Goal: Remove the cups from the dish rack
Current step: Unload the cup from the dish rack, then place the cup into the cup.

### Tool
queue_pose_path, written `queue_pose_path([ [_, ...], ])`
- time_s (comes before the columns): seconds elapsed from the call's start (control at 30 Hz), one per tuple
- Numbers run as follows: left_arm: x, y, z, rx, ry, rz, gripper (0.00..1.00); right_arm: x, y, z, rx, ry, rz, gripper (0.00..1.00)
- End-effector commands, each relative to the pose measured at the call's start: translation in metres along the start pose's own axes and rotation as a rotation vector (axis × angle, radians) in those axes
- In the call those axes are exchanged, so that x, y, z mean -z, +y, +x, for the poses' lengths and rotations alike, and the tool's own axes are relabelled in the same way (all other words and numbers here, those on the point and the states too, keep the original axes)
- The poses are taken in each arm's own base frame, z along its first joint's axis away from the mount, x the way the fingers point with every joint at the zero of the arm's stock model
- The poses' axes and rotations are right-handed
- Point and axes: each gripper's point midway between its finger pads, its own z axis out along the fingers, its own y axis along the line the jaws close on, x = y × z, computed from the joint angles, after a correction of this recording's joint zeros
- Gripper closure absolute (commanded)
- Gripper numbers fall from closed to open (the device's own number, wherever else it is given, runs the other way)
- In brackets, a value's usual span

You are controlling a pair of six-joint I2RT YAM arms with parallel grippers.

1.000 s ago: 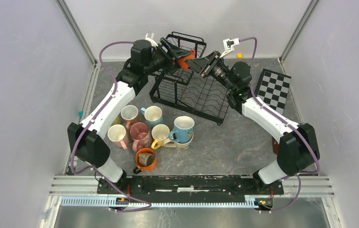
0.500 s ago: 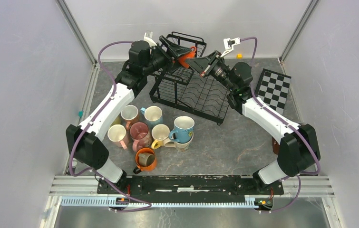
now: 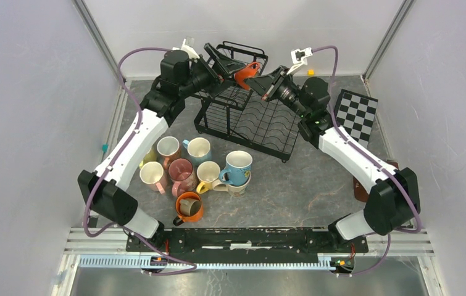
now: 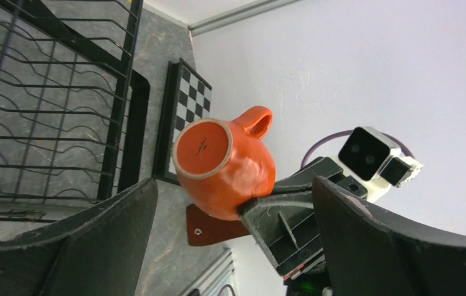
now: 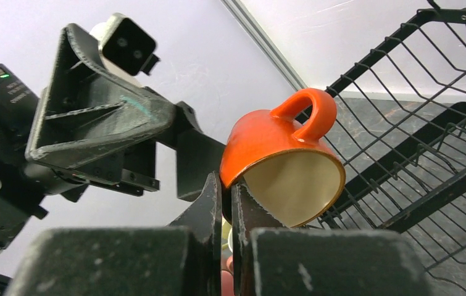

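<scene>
Your right fingers [image 5: 227, 185] are clamping shut on the rim of one orange mug [image 5: 273, 154], one finger inside the wall and one outside. In the right wrist view the mug is lying on its side in the air with its handle pointing up. Your left fingers [image 4: 233, 185] are standing wide apart and gripping nothing. The mug's base is facing the gap between them and touching neither.

One black wire rack [image 3: 261, 126] is sitting on the counter [image 3: 304, 185] just below both sets of fingers, its raised upper basket right behind the held mug. One checkered board [image 3: 355, 114] is lying out past the right fingers.

Well back from the fingers, toward the arm bases, you are looking at nine more mugs on the counter:
- a beige mug [image 3: 168, 148]
- a light blue mug [image 3: 198, 149]
- a pink mug [image 3: 181, 169]
- two cream mugs [image 3: 152, 174]
- a yellow mug [image 3: 208, 172]
- a big blue mug [image 3: 237, 161], which is sitting inside a pale mug [image 3: 241, 187]
- a second orange one [image 3: 194, 216], which is holding a small brownish thing I cannot identify
</scene>
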Motion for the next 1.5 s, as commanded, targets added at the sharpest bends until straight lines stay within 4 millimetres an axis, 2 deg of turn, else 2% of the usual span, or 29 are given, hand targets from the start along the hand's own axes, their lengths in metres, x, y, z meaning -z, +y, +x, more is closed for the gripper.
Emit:
queue_pose_path([
  [0.0,0.046,-0.036,-0.023,-0.186,-0.103,0.022,0.0,0.008,0.034,-0.04,0.107,-0.072,-0.037,1.0],
  [0.3,0.12,-0.062,-0.038,-0.339,-0.233,-0.013,0.0,0.012,0.036,-0.025,0.158,0.024,-0.014,1.0],
  [0.6,0.187,-0.065,-0.031,-0.419,-0.315,-0.022,0.0,0.006,0.054,0.009,0.242,0.169,-0.005,1.0],
  [0.8,0.225,-0.079,-0.025,-0.453,-0.347,0.015,0.0,-0.001,0.068,0.055,0.304,0.306,0.016,1.0],
  [1.13,0.269,-0.092,-0.025,-0.507,-0.422,0.034,0.0,-0.003,0.084,0.134,0.406,0.508,0.04,1.0],
  [1.27,0.284,-0.098,-0.027,-0.525,-0.456,0.048,0.0,-0.006,0.091,0.159,0.468,0.583,0.061,1.0],
  [1.47,0.29,-0.102,-0.027,-0.539,-0.464,0.056,0.0,-0.011,0.095,0.197,0.556,0.687,0.101,1.0],
])
